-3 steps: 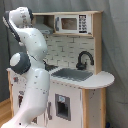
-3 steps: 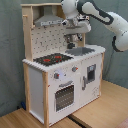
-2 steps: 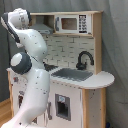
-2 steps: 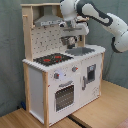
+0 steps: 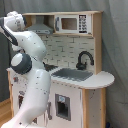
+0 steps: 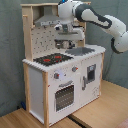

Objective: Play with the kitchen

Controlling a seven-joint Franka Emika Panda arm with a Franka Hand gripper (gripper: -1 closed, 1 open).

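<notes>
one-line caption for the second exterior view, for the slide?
Franka arm's end effector hovering above the toy kitchen counter, between stovetop and sink.

white arm [image 5: 31, 75] fills the first exterior view's left, blocking part of the kitchen [image 5: 92, 82]; faucet [image 5: 84, 59] stands behind sink [image 5: 72, 75].

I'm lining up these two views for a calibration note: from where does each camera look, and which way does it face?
First exterior view: sits off the sink end, close behind the arm, facing the faucet, sink and microwave; white arm links fill its left.
Second exterior view: sits off the stovetop corner, facing the oven door; the arm enters from the second exterior view's right, gripper over the counter.
Both show the kitchen, hood and sink.
</notes>
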